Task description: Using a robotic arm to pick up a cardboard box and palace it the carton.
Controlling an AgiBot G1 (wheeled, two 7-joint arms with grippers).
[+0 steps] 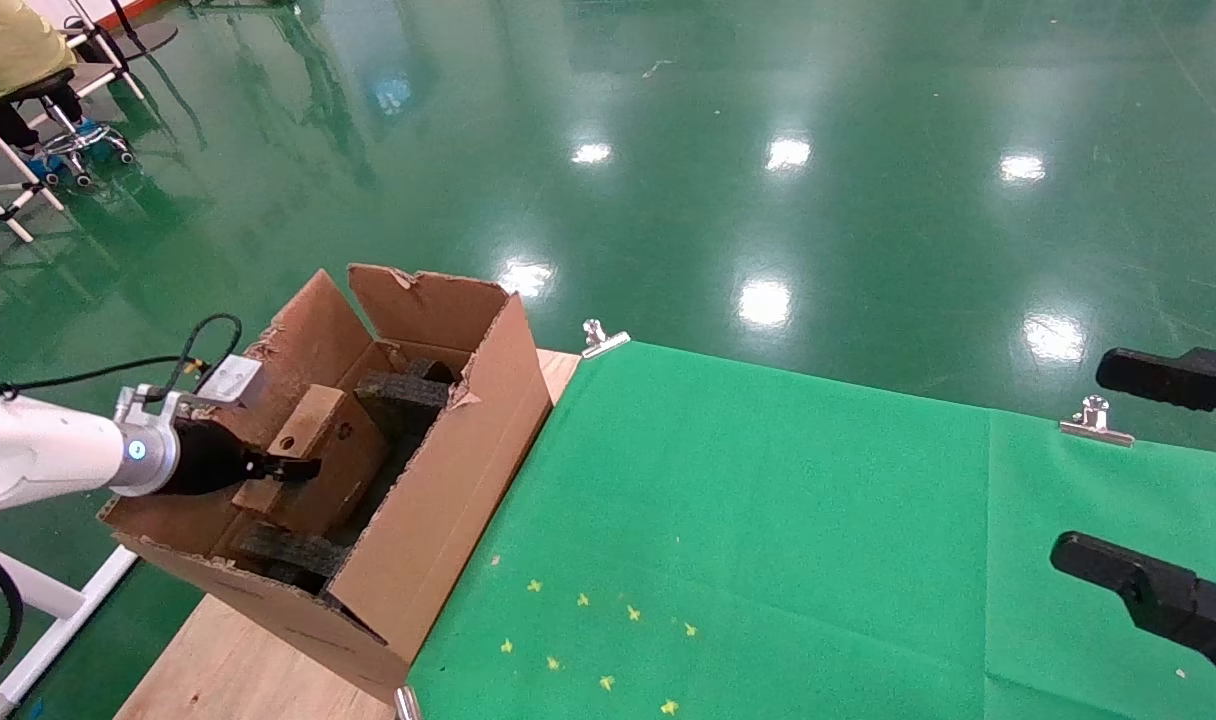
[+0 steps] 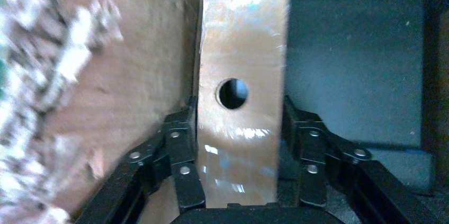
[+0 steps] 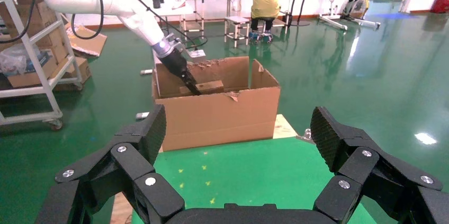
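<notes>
The white robotic arm point(image 1: 38, 450), my left arm, reaches into the carton point(image 1: 438, 490), a large brown box with torn flaps. My left gripper point(image 1: 286, 467) is opening around the cardboard box point(image 1: 318, 445), a small taped box with a round hole. The box sits inside the carton, between the near flap and a dark foam block point(image 1: 403, 395). In the left wrist view the fingers point(image 2: 182, 144) are on both sides of the cardboard box point(image 2: 241, 44). My right gripper point(image 1: 1086, 460) is open and empty over the cloth's right side. The right wrist view shows the carton point(image 3: 217, 115) ahead.
A green cloth point(image 1: 768, 520) with small yellow marks covers the table, held by metal clips point(image 1: 603, 340). The carton stands on bare wood point(image 1: 228, 660) at the table's left end. A second foam block point(image 1: 288, 550) lies low in the carton. A seated person point(image 1: 8, 50) is at the far left.
</notes>
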